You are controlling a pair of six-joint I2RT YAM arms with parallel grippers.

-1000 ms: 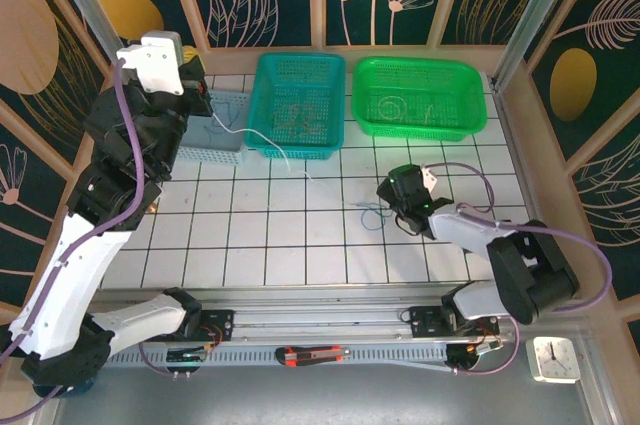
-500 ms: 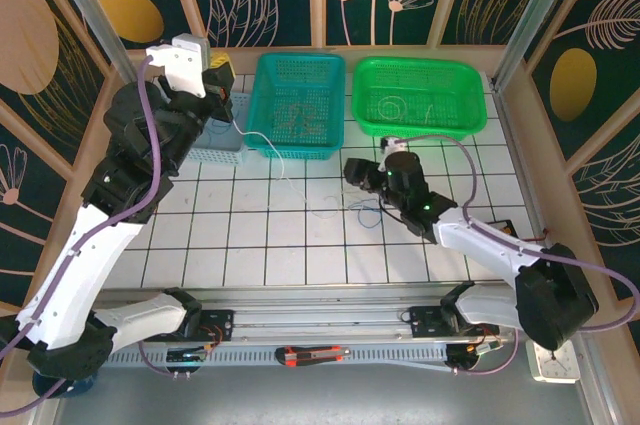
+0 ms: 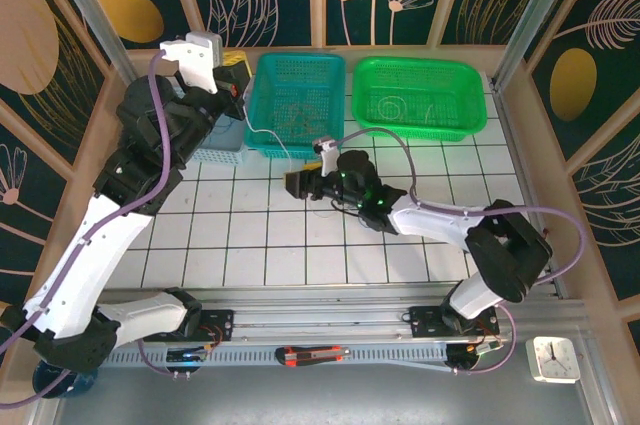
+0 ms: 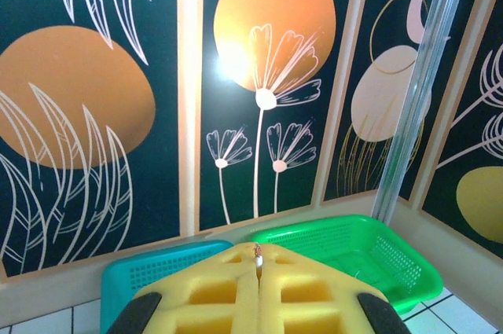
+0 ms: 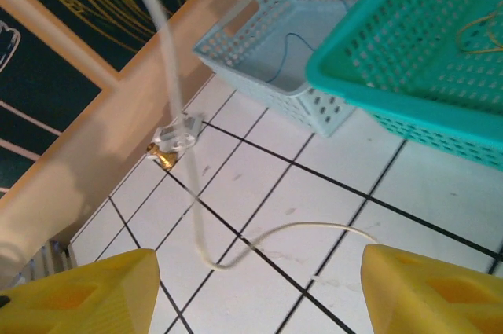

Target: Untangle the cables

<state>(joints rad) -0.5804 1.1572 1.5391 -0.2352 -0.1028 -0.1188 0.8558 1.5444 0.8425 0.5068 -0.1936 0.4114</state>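
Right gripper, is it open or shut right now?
Open. The right gripper has its yellow fingers far apart, nothing clamped; the whitish cable runs free ahead.

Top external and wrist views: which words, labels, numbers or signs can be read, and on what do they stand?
No text is readable.
The small white clock: its dial marks are too small to read.
The wall panels: painted plants and discs, no words.
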